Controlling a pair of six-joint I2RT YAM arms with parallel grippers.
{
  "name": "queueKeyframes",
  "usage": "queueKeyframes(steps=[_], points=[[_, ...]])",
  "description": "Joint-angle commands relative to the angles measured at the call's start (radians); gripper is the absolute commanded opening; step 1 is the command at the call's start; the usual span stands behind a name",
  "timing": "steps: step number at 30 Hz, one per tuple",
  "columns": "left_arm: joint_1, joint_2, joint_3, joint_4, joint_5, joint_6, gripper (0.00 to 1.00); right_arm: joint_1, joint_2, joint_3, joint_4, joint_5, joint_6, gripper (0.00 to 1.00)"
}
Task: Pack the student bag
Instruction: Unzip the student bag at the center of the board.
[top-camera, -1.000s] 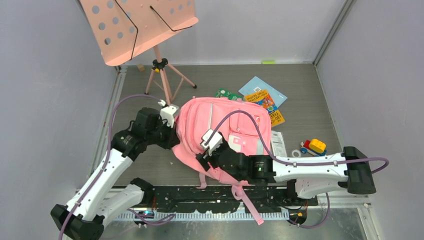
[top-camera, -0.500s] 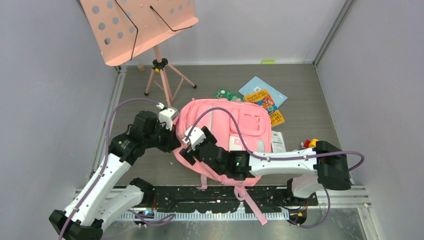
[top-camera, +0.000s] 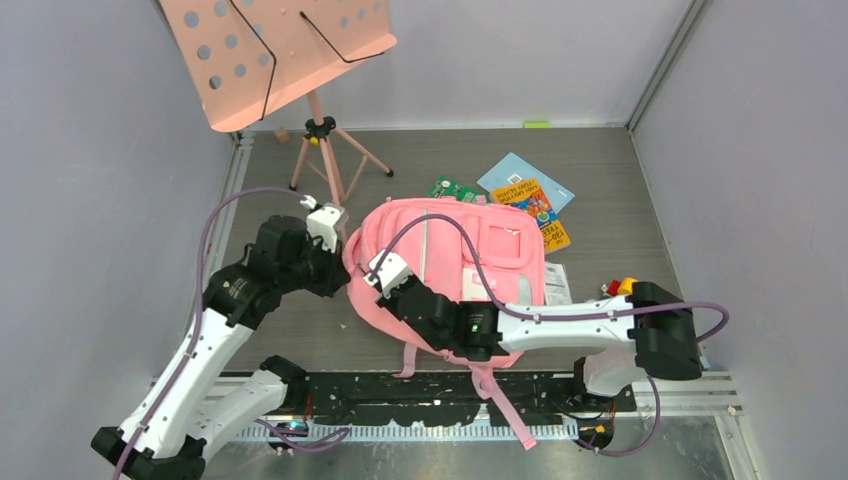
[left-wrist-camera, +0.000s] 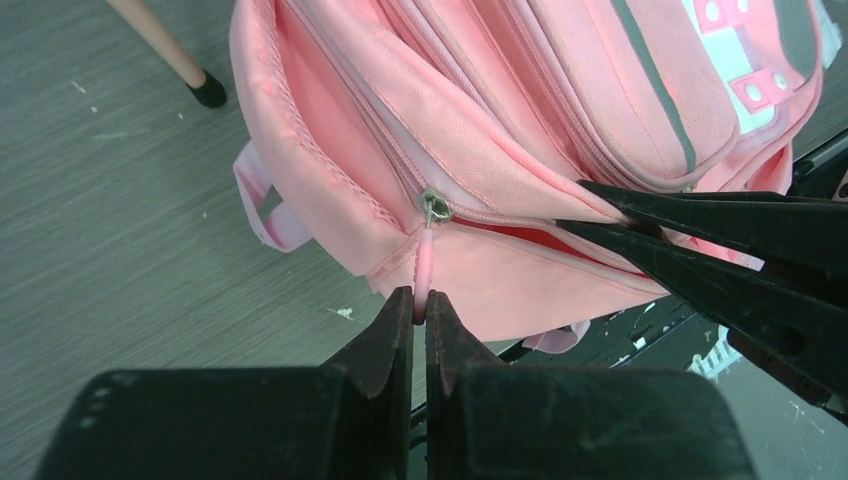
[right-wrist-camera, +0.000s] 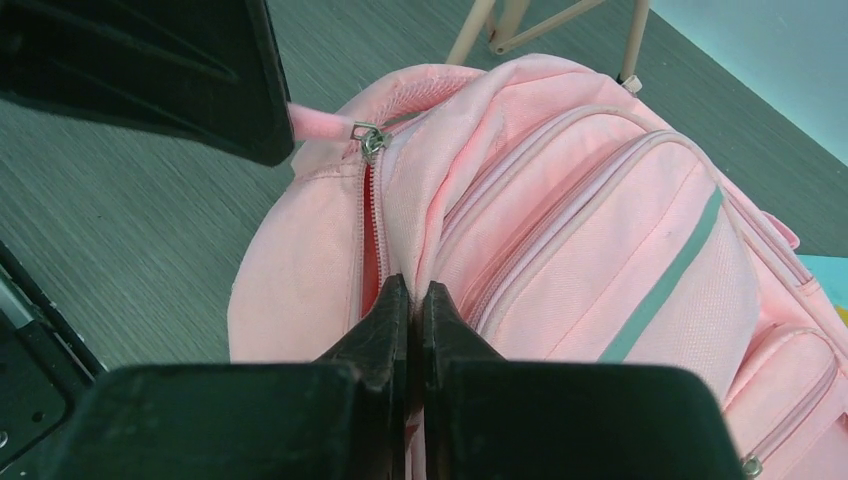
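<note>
Zipper pull between closed left jaws, bag fabric between closed right jaws

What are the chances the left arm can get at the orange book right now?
Probably not: left gripper is clamped on the zipper pull, and the student bag lies between it and the orange book.

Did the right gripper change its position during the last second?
Yes. The right gripper moved left across the student bag, toward the music stand's tripod, and its fingers are now shut on the bag's fabric.
</note>
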Motion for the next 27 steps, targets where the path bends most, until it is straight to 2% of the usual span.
queueKeyframes(steps=[1,7,15,19,23,27], points=[[0.000,0.014,0.099,-0.030,-0.046,0.047,0.00,-0.012,-0.136,-0.027,-0.025,0.025,-0.063,0.00],[0.000,0.086,0.121,0.002,-0.044,0.040,0.00,-0.011,-0.280,-0.064,-0.123,-0.129,-0.027,0.00],[0.000,0.091,0.108,0.127,-0.049,0.002,0.00,-0.011,-0.344,-0.072,-0.247,-0.240,0.035,0.00],[0.000,0.123,0.096,0.133,-0.063,0.001,0.00,-0.008,-0.390,-0.091,-0.249,-0.261,0.055,0.00],[0.000,0.157,0.079,0.138,-0.149,-0.019,0.00,-0.008,-0.452,-0.104,-0.236,-0.296,0.073,0.00],[0.000,0.170,0.065,0.180,-0.155,-0.054,0.00,-0.008,-0.510,-0.115,-0.227,-0.329,0.088,0.00]])
